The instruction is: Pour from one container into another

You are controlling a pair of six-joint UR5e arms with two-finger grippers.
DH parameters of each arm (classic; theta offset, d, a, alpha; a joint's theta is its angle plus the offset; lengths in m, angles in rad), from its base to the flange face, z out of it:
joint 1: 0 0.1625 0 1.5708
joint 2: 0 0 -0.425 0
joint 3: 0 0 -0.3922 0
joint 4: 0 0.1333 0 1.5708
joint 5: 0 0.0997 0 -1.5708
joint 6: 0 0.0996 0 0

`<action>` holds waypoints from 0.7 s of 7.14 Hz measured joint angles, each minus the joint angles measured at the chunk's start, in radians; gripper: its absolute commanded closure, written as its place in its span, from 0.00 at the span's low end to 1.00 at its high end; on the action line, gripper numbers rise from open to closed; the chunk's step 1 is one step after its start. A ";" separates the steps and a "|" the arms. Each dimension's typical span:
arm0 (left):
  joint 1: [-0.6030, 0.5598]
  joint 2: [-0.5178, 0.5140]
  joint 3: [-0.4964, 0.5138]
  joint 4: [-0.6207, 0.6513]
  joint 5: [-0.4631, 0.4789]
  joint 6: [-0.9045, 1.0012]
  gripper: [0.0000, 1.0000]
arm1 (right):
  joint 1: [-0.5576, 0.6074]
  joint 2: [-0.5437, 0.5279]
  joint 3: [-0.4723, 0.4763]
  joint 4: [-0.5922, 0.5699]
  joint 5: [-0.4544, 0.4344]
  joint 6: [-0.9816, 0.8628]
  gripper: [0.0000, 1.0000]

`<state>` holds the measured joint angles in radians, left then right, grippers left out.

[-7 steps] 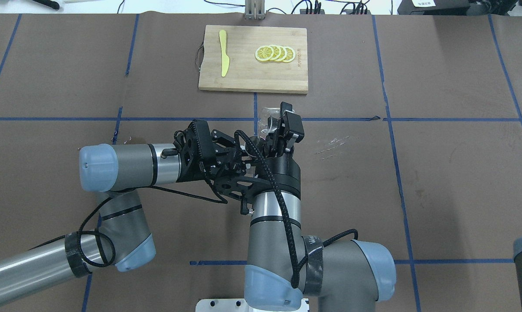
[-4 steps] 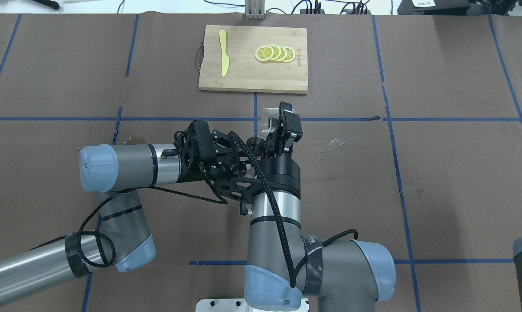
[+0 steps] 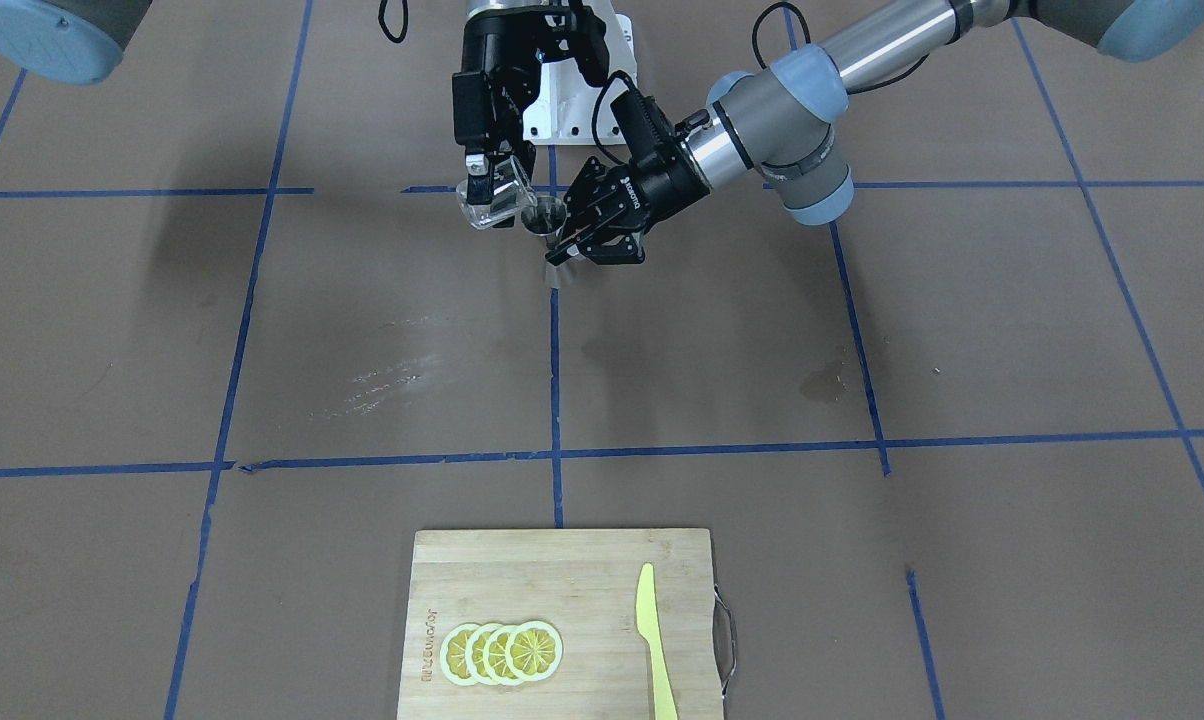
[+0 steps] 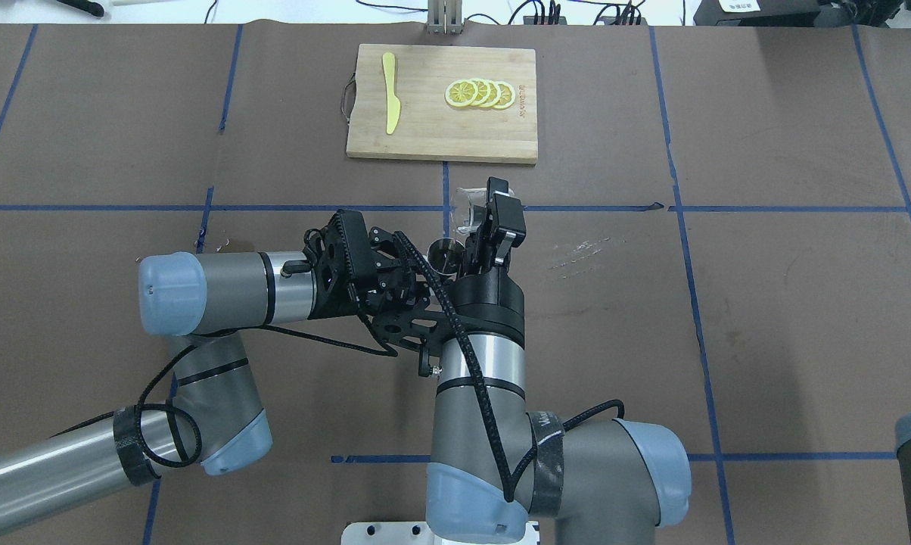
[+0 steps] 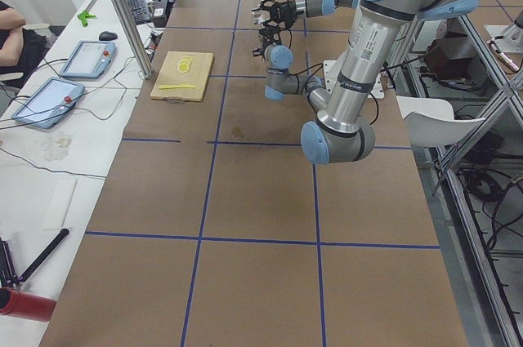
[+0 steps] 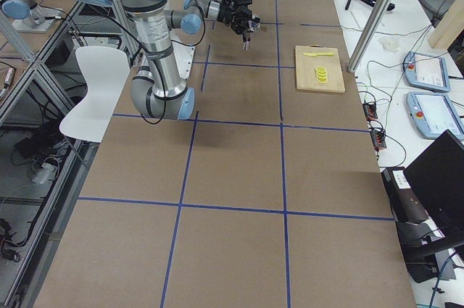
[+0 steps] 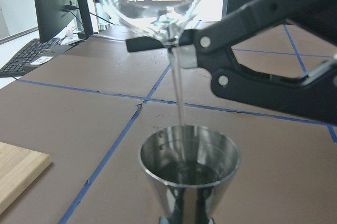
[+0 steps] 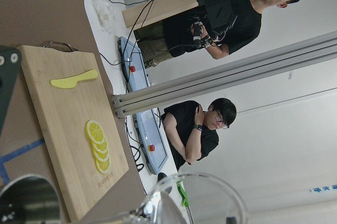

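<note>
Brown paper-covered table (image 4: 766, 303) with a blue tape grid, white bench (image 5: 49, 167) alongside. Right gripper (image 3: 484, 185) clamps the tilted clear glass tumbler (image 3: 494, 203) just above the shiny steel hourglass jigger (image 3: 544, 216), which the left gripper (image 3: 565, 243) grasps upright. A thin clear stream (image 7: 179, 92) falls into the jigger's cone.

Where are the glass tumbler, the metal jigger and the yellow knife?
glass tumbler (image 7: 152, 2): left wrist view, its tilted clear wall.
metal jigger (image 7: 189, 174): left wrist view, inside its upper cup.
yellow knife (image 4: 390, 94): overhead view, middle of its length.
</note>
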<state>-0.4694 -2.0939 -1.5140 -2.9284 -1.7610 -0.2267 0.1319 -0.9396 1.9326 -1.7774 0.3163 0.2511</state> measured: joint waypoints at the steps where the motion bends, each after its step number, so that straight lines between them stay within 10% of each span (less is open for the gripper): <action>1: 0.000 0.000 0.000 0.000 0.000 0.001 1.00 | 0.000 -0.001 0.000 0.000 -0.007 -0.007 1.00; 5: 0.000 0.000 0.000 0.000 0.000 0.001 1.00 | 0.000 -0.001 0.000 0.000 -0.018 -0.035 1.00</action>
<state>-0.4694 -2.0939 -1.5140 -2.9284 -1.7610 -0.2255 0.1319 -0.9403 1.9328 -1.7776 0.2981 0.2166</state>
